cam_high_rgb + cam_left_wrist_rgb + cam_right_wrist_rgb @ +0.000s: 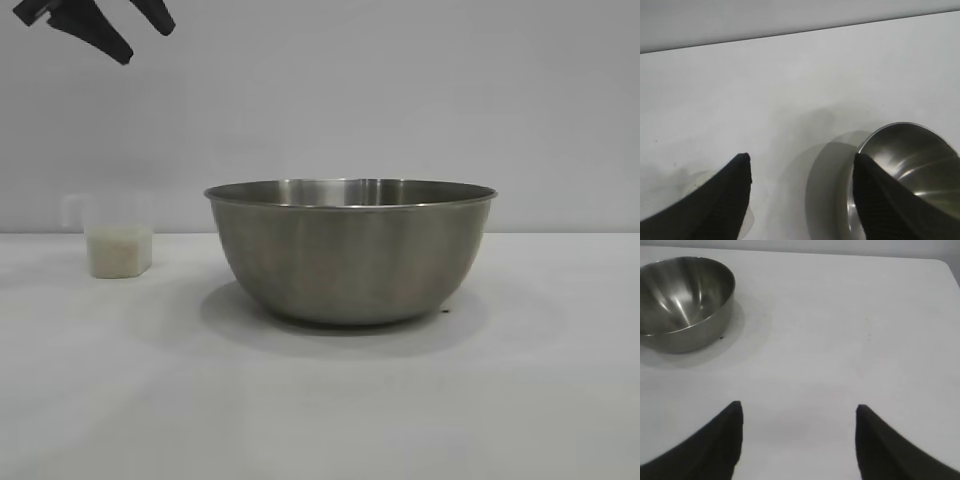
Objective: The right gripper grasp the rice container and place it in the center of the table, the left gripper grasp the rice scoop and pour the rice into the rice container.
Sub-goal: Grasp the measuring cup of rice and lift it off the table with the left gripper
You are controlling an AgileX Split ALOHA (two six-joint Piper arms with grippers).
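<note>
Steel bowl (350, 250) is sitting mid-table (320, 410), with your cup (118, 245) of rice (118, 254) standing well to its left. Your left gripper (143, 40) is hanging high above the cup, fingers apart, empty. Your right gripper (799, 412) is hovering over bare table, fingers spread, holding nothing.

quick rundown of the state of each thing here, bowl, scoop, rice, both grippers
rice container: upright on the table, empty inside, not held
rice scoop: upright, beside the bowl, apart from it, not held
rice: in the scoop, unpoured
left gripper: open, empty, raised
right gripper: open, empty, clear of the bowl
</note>
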